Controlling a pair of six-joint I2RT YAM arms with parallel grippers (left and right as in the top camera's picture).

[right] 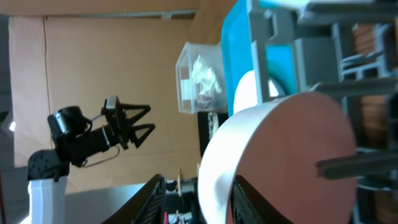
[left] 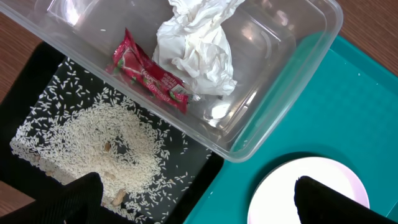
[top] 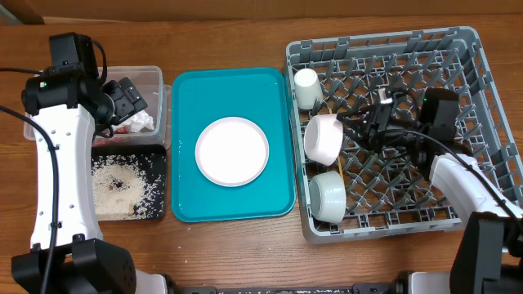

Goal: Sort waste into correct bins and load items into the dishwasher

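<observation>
Sorting nearly done at the table: the dish rack (top: 482, 82) filled the 3 o'clock side, with the small white cup (top: 306, 87) standing in its 10 o'clock corner, one bowl (top: 323, 137) propped on edge against its 9 o'clock wall and a second bowl (top: 327, 194) lying at 8 o'clock. By my reading, the bowls stood on edge between the pegs so water could reach and drain from them.

My right gripper (right: 198, 193) reached in from 3 o'clock and straddled the wall of the propped bowl, jaws parted part way, a gap showing on the outer side. I could not tell whether the inner finger touched the bowl, and I judged the pegs, not my grip, to be carrying it.

At 9 o'clock my left gripper (top: 129, 98) hung spread to its widest over the clear tub (left: 292, 74), holding nothing. The crumpled napkin (left: 196, 50) and red sauce packet (left: 149, 74) lay inside the tub. The rice (left: 106, 149) was scattered in the black tray (left: 31, 81) just beside it at 6 o'clock, dry waste kept apart from food waste.

The pale plate (top: 232, 151) sat alone in the middle of the teal tray (top: 184, 196), not yet loaded; I could make out a chopstick in the rack
</observation>
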